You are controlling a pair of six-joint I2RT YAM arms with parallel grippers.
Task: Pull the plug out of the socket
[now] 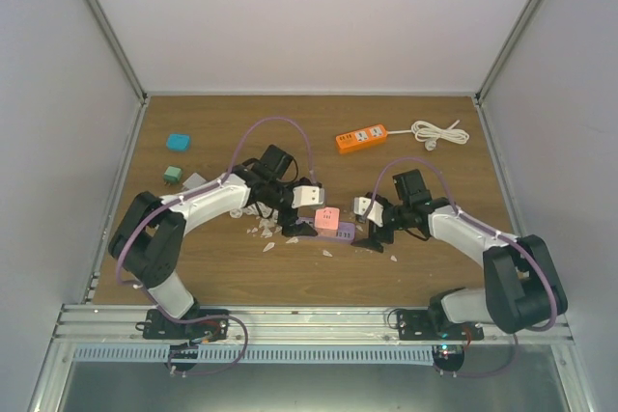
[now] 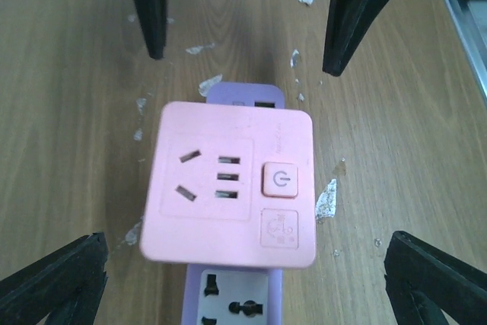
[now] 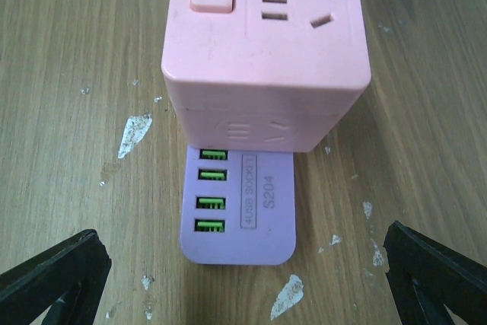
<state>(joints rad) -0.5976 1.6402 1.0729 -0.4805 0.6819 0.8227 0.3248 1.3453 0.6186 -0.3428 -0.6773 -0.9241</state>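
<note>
**Both grippers standing wide open around a plug seated on its socket**

The left gripper point(image 2: 243, 283) is holding its 2 black fingers point(image 2: 53, 283) spread wide, 1 at each lower corner of its wrist view, and they are gripping nothing. The right gripper point(image 3: 243, 279) is doing the same: its 2 black fingers point(image 3: 437, 272) are standing far apart and touching nothing. In the left wrist view, the tips of the right gripper's fingers are hanging at the top, pointing down at the table on the far side of the plug.

Between the 2 grippers, the pink cube-shaped plastic plug adapter point(image 2: 228, 184) is sitting on top of the purple flat plastic socket strip point(image 3: 240, 211), its base resting against the strip's face. The cube is showing 1 round-marked power button point(image 2: 279, 180) and slotted outlets on its upper face. The strip is lying flat near the middle of the brown wooden table point(image 1: 435, 267), sticking out from under the cube at both ends. The end facing the right gripper is showing 4 green USB ports, and the end facing the left gripper is showing 1 outlet.

White flakes point(image 3: 135, 131) are lying scattered on the wood around the strip. Farther back, an orange power strip point(image 1: 361, 138) is lying beside a coiled white cable point(image 1: 439, 132). At the far left, a teal block point(image 1: 178, 142), a small green block point(image 1: 172, 175) and a grey piece point(image 1: 194, 181) are sitting well apart from the plug.
</note>
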